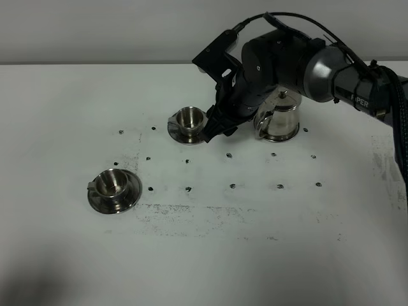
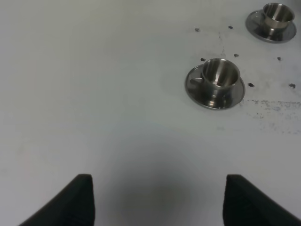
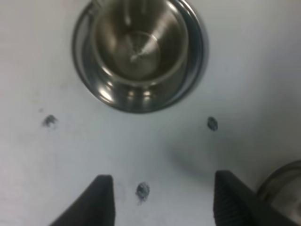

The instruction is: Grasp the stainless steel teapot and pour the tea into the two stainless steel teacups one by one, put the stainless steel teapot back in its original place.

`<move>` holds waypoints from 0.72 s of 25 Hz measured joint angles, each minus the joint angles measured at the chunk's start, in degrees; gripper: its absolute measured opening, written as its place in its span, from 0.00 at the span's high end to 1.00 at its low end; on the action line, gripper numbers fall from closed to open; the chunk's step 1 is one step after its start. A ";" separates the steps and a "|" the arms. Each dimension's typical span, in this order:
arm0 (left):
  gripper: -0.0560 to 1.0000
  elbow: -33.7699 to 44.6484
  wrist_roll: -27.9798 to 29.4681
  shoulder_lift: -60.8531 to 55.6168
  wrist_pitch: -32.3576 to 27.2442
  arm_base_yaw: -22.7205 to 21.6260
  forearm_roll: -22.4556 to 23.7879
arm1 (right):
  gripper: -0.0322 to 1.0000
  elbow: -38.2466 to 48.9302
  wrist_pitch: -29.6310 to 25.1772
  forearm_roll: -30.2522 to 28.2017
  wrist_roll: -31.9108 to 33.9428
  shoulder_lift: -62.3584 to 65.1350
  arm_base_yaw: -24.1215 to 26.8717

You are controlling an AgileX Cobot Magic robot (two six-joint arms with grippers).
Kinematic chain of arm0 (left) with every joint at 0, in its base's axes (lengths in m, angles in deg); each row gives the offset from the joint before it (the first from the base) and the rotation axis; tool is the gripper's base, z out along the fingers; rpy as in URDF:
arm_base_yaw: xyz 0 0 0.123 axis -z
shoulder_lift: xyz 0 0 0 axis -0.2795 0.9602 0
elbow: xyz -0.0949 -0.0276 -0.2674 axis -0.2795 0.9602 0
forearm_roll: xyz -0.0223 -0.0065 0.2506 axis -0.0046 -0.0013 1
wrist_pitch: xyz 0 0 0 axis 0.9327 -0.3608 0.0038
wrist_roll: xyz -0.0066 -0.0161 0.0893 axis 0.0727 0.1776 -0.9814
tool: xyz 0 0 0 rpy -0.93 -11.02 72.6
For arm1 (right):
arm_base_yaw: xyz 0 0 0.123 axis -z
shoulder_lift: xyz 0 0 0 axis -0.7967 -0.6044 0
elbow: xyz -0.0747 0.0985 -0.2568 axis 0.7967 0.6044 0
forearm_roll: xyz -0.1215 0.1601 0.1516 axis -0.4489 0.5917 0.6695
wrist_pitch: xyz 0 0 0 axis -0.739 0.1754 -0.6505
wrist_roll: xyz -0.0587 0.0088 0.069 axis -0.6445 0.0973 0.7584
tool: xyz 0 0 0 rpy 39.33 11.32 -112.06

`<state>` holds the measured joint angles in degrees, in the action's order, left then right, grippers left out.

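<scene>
Two cups (image 1: 115, 185) (image 1: 190, 118) and one teapot (image 1: 280, 118) sit on the white surface (image 1: 287, 242). The left pincer (image 2: 158, 179) and the right pincer (image 3: 163, 179) are about half open, holding nothing.

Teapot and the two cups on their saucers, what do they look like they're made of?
The teapot looks like polished steel, mirror-bright, with dark and light reflections on its body. The near cup and far cup: the same silvery metal by the look, glossy, with bright glints on rims and inner walls. Whether it is truly stainless cannot be told.
</scene>
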<state>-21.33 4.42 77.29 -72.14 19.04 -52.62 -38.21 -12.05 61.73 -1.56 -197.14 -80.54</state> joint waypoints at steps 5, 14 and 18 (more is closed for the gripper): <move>0.42 0.00 0.00 0.00 0.00 0.00 0.00 | 0.53 3.09 2.41 -1.77 3.74 -0.07 1.39; 0.42 0.00 0.00 0.00 0.00 0.00 0.00 | 0.53 3.44 -3.30 -4.55 7.00 -0.07 2.60; 0.42 0.00 0.00 0.00 0.00 0.00 0.00 | 0.53 3.44 -6.03 -4.75 7.49 -0.07 2.71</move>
<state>-21.33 4.42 77.29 -72.14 19.04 -52.62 -34.77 -18.09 56.98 5.93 -197.21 -77.83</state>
